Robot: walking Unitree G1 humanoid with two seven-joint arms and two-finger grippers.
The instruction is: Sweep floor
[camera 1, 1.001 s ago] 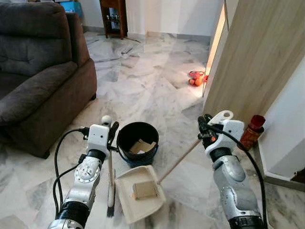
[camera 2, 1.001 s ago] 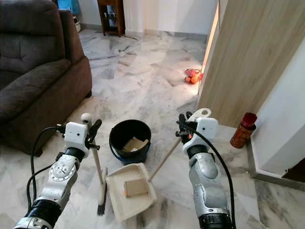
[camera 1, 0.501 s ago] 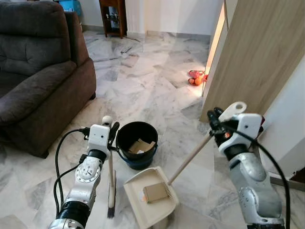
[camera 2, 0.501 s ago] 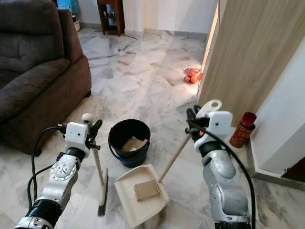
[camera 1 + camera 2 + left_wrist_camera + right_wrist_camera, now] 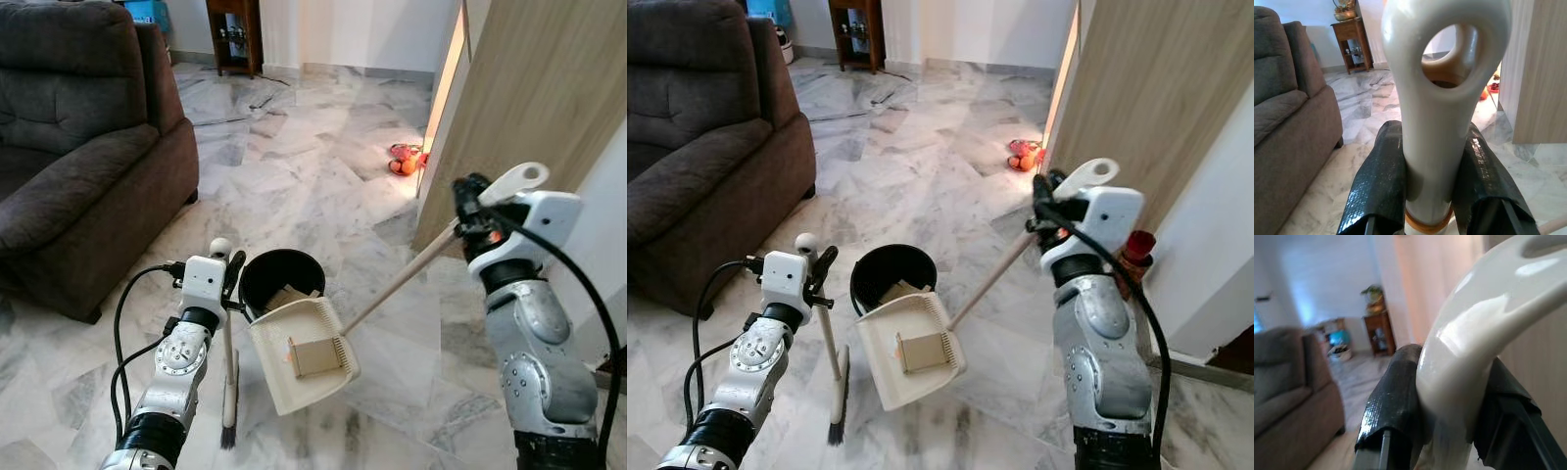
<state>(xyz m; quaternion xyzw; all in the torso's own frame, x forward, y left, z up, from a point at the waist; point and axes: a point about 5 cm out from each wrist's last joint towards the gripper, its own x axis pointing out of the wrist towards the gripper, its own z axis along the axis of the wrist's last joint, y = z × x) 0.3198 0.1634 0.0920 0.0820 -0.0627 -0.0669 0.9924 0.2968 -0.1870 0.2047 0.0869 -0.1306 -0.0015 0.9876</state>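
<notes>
While left jaws (image 5: 1432,196) clamp broom (image 5: 227,392), right jaws (image 5: 1449,411) clamp dustpan (image 5: 299,352)

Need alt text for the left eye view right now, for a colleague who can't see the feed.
The right gripper holds the dustpan by its long handle, lifted and tilted beside the black bucket, a cardboard scrap in the pan. The left gripper holds an upright brush on marble floor, near a sofa.

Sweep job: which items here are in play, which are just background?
In play:
- dustpan, held by right gripper, tipped beside the bucket
- cardboard scrap on the dustpan
- black bucket
- broom, held by left gripper

Background:
- sofa
- red can
- orange toy
- wooden cabinet
</notes>
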